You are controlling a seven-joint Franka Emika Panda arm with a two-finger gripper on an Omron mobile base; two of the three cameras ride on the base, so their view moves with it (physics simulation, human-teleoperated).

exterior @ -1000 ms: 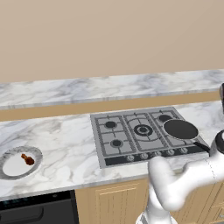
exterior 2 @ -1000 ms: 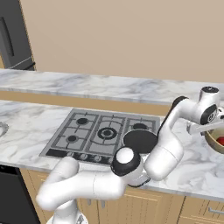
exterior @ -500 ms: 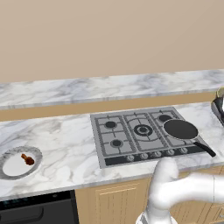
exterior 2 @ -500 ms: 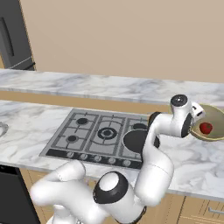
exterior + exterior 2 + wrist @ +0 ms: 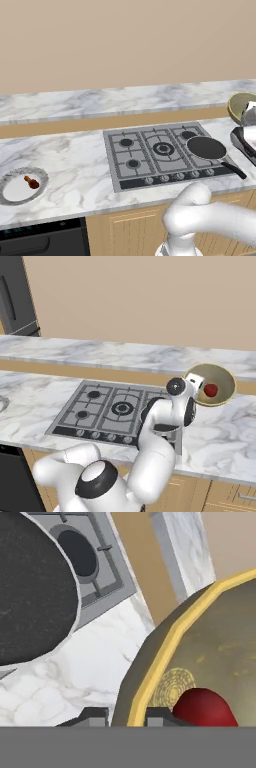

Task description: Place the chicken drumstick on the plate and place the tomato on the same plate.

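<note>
So the drumstick lies on the plate; half done, I judge. The tomato sits in the bowl, and my gripper, fingers pressed together on its rim, holds the bowl up.

The marble counter carried the plate at nine o'clock, my gripper the bowl at three

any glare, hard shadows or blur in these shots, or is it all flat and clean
Left base view: even flat light, no glare on the plate, drumstick crisp. Right base view: soft shading inside the bowl, tomato sharp. Hand view: the bowl rim and pan loom large and slightly soft-edged.
</note>
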